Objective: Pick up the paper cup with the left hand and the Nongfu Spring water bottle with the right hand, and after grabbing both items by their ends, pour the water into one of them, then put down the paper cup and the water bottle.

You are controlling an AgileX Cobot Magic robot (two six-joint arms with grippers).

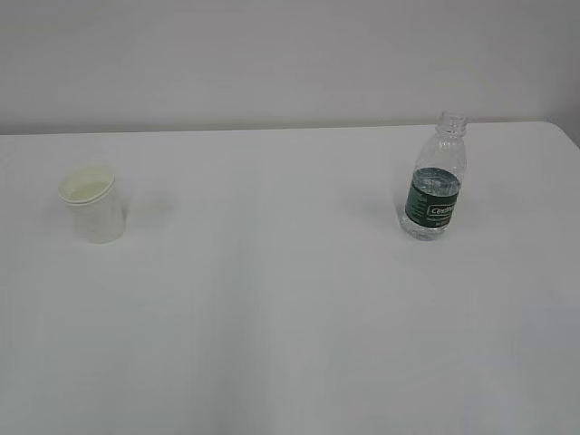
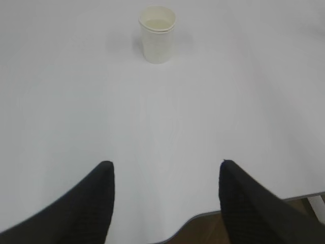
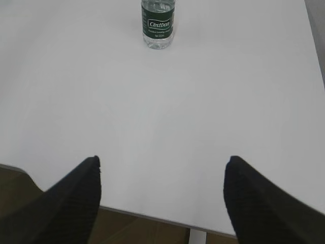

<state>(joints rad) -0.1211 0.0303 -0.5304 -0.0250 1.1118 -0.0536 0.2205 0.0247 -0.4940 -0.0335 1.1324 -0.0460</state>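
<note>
Exterior view shows cup (image 1: 91,202) and bottle (image 1: 436,180) untouched on table (image 1: 290,317); both grippers (image 2: 165,175) (image 3: 162,170) gape empty, nothing started.

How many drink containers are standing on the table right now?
2. A paper cup stands upright on the left side of the white table, and an uncapped water bottle stands upright on the right. Nothing looks hidden.
</note>
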